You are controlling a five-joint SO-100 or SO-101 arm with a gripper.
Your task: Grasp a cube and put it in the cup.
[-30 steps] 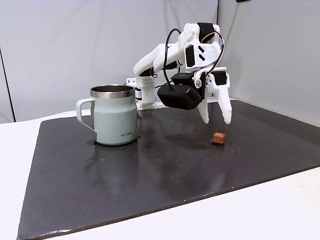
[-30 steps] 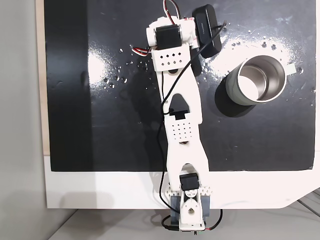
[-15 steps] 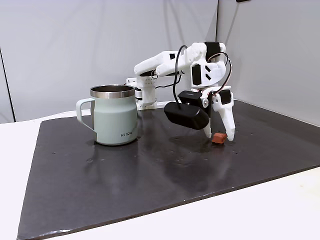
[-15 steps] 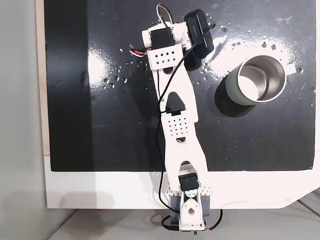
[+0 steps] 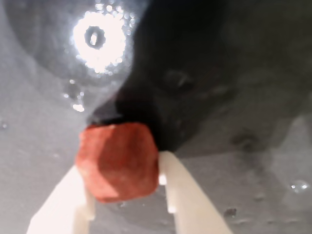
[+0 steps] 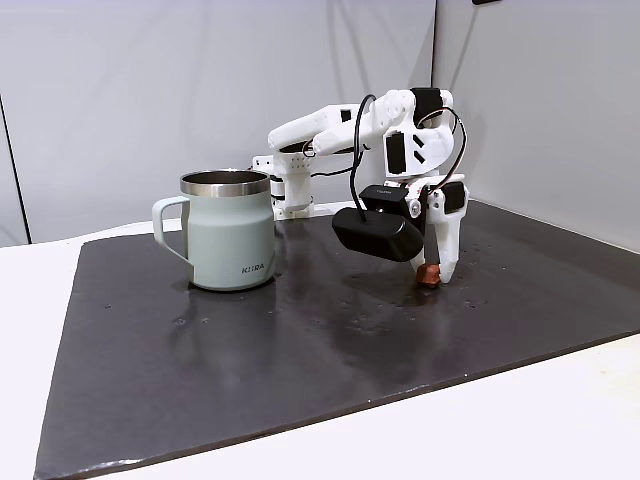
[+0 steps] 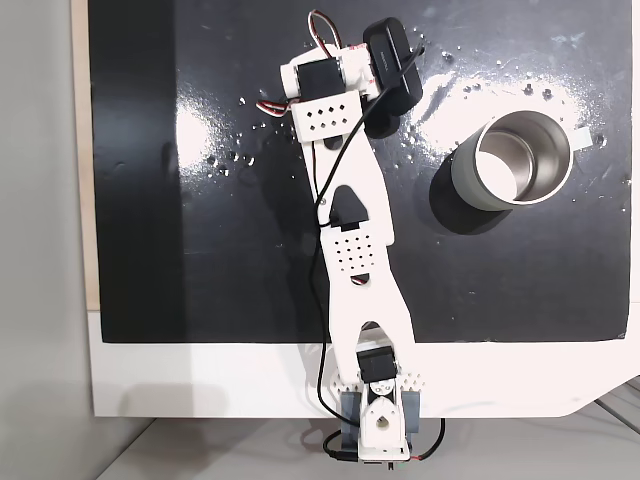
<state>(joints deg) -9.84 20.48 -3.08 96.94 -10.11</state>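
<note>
Small reddish-brown matte cube with rounded edges (image 5: 118, 161) sits on the dark glossy slab surface (image 6: 300, 350), lodged between the two white plastic fingers (image 5: 181, 190) of the tool (image 5: 127, 195). In the wrist view both fingers lie against the cube's sides with no gap showing, so the tool reads as pinching the cube, though how hard it grips cannot be told. In a fixed view from the side the tool (image 6: 433, 272) points straight down, tips at the surface, and the cube (image 6: 428, 277) peeks out at the bottom, not lifted. The vertical approach probably serves to straddle such a tiny block from above, one finger on each flat side, so that it does not squirt out or roll on its rounded edges. The white jointed arm (image 7: 350, 230) reaches out long across the slab in a fixed view from above, with a black camera pod (image 7: 392, 62) beside the wrist. The pale mint-green insulated mug with steel rim and side handle (image 6: 228, 232) stands upright, well apart from the cube, mouth open and empty as seen from above (image 7: 520, 158). Judged stage: grasp made, lift and carry to the mug yet to come. The mug's tall wall will call for a clear rise before moving across.
</note>
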